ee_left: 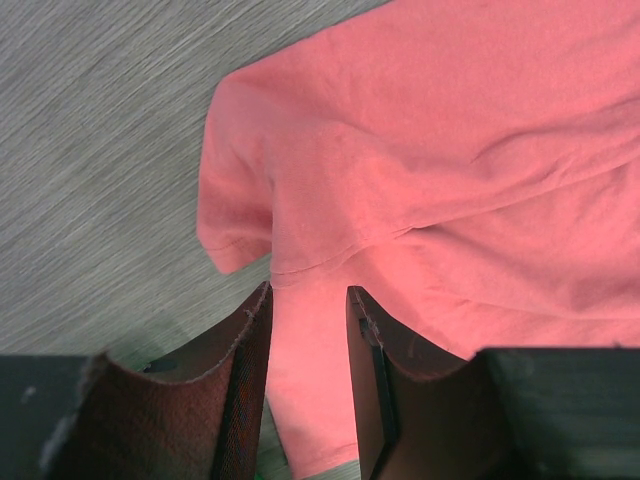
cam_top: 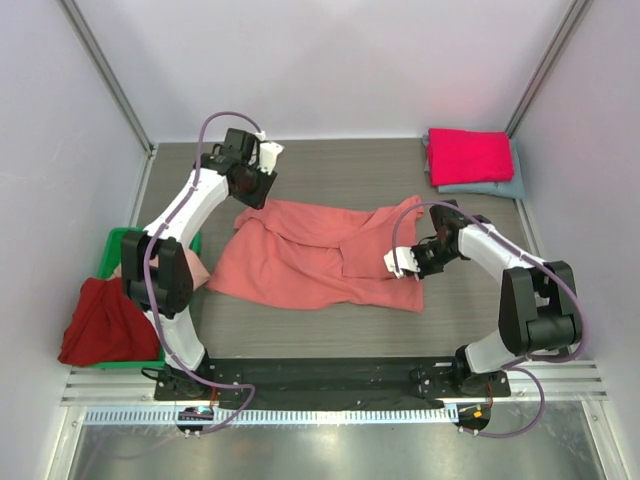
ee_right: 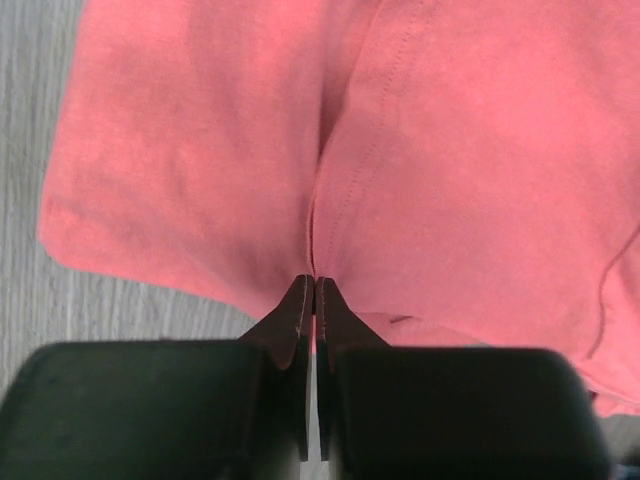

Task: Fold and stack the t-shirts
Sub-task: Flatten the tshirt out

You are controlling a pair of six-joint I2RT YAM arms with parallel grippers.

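In the top view the right claw [cam_top: 412,262] is mostly hidden under its own wrist and white camera. The wrist view shows it [ee_right: 315,285] clenched on a raised fold of the salmon shirt [ee_right: 450,150], with a stitched seam running up from the pinch. The left claw [cam_top: 254,190] hangs at the shirt's far-left corner. Its wrist view shows it [ee_left: 307,295] released, fingers apart over a short sleeve; whether they touch the cloth cannot be told.

The bin [cam_top: 118,240] at the left edge is largely covered. A dark red shirt [cam_top: 100,325] spills over its left side and off the bench, and a pink shirt [cam_top: 195,272] peeks out behind the left arm. In the far-right corner only the near and right edges of a grey-blue shirt [cam_top: 490,187] show under a folded magenta shirt [cam_top: 470,155].

The salmon shirt [cam_top: 320,255] lies mid-bench [cam_top: 330,330], spread wide from left to right and rumpled. A flap lies folded across its middle, one part reaches toward the far edge, and the near edge is uneven. Its cloth [ee_left: 450,150] is plain with soft creases.
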